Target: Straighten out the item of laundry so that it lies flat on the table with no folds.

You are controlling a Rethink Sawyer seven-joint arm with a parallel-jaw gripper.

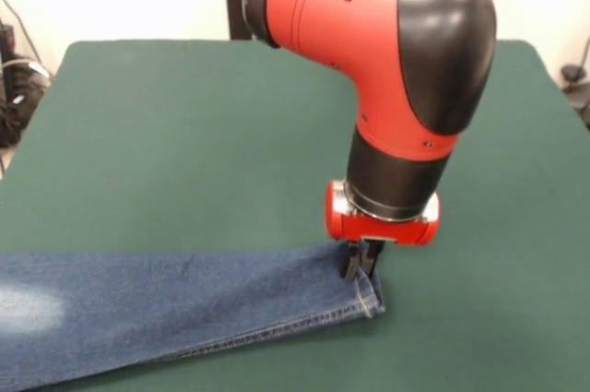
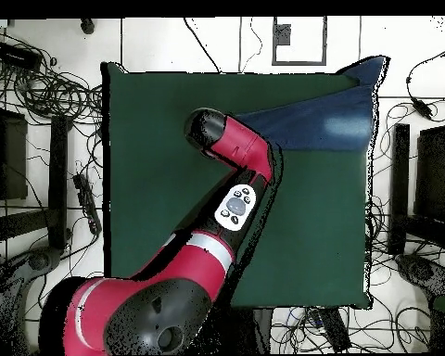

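The blue denim jeans (image 1: 184,309) lie along the near edge of the green table (image 1: 184,134), with one leg stretched out to a stitched hem at the right. A pale faded patch shows at the left. My gripper (image 1: 359,270) hangs straight down at the hem's far corner, with its fingers together on the cloth edge. In the overhead view the jeans (image 2: 319,122) lie along the table's (image 2: 171,185) upper right side and reach past its corner. There the arm hides the gripper.
The red and black arm (image 1: 387,69) bends over the table's middle and right. Cables and gear (image 2: 50,93) lie on the floor around the table. Dark equipment (image 2: 435,176) stands to the right in the overhead view.
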